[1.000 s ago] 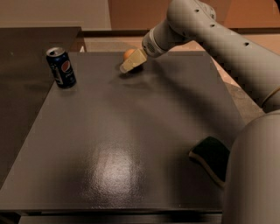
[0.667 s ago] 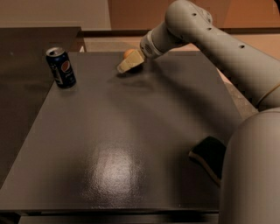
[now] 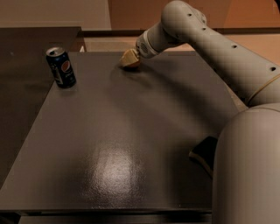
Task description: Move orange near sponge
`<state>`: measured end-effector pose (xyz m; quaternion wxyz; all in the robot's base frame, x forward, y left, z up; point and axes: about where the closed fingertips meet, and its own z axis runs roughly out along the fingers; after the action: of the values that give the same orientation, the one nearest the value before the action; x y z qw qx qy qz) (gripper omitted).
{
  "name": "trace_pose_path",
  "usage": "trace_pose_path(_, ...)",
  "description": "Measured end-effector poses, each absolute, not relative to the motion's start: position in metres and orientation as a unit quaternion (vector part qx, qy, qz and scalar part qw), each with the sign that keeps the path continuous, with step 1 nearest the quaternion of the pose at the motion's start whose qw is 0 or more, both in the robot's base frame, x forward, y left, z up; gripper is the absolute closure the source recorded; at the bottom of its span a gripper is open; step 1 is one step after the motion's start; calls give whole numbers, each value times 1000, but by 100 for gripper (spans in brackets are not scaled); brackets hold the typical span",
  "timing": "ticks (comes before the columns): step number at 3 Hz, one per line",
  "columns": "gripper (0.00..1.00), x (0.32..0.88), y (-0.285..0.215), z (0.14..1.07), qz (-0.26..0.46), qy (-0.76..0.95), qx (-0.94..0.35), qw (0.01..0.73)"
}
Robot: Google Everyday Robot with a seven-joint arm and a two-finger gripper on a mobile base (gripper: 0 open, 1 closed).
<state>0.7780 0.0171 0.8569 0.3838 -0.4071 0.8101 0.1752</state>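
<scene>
Dim, warm light is falling on a dark grey table (image 3: 109, 127), its glossy top throwing back a pale glare near the front edge. Off to the left a darker counter (image 3: 22, 92) is sitting just beside it, and a tan wall (image 3: 57, 13) is running behind.

A blue soda can (image 3: 61, 68) is standing upright near the far left corner, its red, white and blue Pepsi roundel facing me; the lettering beside it is too small to read.

A pale robot arm (image 3: 210, 39) is spanning the far right corner, and the gripper (image 3: 130, 59) is hanging low over the far edge, well apart from the can. I cannot tell how wide it is set or whether it is gripping anything. I am seeing the orange partly hidden under the fingers.

At the right edge the sponge (image 3: 204, 152) is lying flat, dark top up with a pale rim showing, half hidden behind the robot's bulky body (image 3: 249, 175).

Bare tabletop is lying open between the gripper and the sponge, and across the whole middle and front.
</scene>
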Motion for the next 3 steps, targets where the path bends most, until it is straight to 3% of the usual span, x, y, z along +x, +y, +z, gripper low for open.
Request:
trace_pose_path(1, 100, 774, 3, 867, 167, 807, -412, 389)
trace_pose_path(2, 100, 769, 0, 869, 167, 807, -411, 389)
trace_pose_path(3, 100, 710, -40, 892, 162, 812, -406, 387)
